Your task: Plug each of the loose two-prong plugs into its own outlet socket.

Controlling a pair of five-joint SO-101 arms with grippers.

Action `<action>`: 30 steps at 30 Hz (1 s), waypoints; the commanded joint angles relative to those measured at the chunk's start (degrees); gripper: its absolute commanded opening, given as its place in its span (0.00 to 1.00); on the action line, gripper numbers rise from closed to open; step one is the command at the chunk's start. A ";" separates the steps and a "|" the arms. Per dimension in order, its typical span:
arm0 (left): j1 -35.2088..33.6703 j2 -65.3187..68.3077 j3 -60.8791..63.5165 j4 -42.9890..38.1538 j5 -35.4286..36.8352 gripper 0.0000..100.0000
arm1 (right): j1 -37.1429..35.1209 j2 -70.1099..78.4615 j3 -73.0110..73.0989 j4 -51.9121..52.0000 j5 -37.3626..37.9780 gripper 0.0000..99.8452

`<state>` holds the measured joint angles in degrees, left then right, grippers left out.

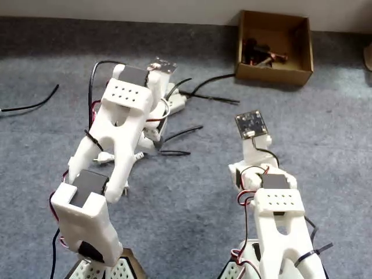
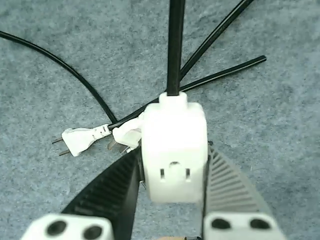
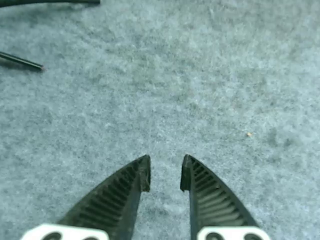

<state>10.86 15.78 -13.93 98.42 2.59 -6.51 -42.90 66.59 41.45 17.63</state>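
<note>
**Left gripper holds socket, plugs loose on carpet**

Plainly, the left gripper (image 2: 172,154) is pinching a white socket (image 2: 174,127) by its two sides, one ribbed black finger (image 2: 120,182) against each. The socket's slotted face is turned to the wrist camera: two narrow slots with a rounded hole between them, too small to tell any marking. Its long axis runs straight out along the gripper, and a black cord (image 2: 176,45) leaves its far end.

A white plug (image 2: 80,140) lies flat on the grey carpet (image 2: 280,110) just beside the socket, set crosswise to it, with both prongs pointing away from it. A second plug (image 2: 125,136) lies between the two, touching the socket and partly hidden behind it.

More black leads (image 2: 220,75) fan out over the carpet past the socket.

The right gripper (image 3: 165,175) hangs over bare carpet well apart from the plugs, its fingers slightly spread around nothing; two black lead ends (image 3: 20,61) lie far off.

From above, a cardboard box (image 1: 297,40) of small parts sits at the carpet's far edge.
</note>
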 commanded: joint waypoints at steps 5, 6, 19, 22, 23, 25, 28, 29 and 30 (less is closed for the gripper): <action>1.80 -12.18 -0.57 1.41 -0.53 0.01 | 0.75 -1.89 -0.31 -1.01 0.62 0.11; 2.07 -14.29 -0.57 1.67 -0.53 0.01 | 0.75 -1.89 -0.31 -1.01 0.62 0.11; 16.57 -36.35 22.64 -5.19 -2.20 0.01 | 0.75 -1.80 -0.31 -1.01 0.62 0.11; 16.75 -41.54 29.05 -9.14 -4.13 0.01 | 0.75 -1.80 -0.31 -1.01 0.62 0.11; 16.66 -43.21 31.16 -10.64 -4.31 0.01 | 0.75 -1.80 -0.31 -1.01 0.62 0.11; 16.57 -46.11 35.47 -13.45 -4.66 0.01 | 0.75 -1.80 -0.31 -1.01 0.62 0.11; 16.75 -49.36 43.03 -18.99 -4.57 0.01 | 0.75 -1.80 -0.31 -1.01 0.62 0.11; 16.57 -50.24 45.93 -21.19 -4.57 0.01 | 0.75 -1.80 -0.31 -1.01 0.62 0.11; 16.40 -50.95 48.57 -23.47 -4.57 0.01 | 0.75 -1.80 -0.31 -1.01 0.62 0.11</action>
<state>26.42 -31.43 29.58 80.84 -1.63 -6.51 -42.90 66.59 41.45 17.63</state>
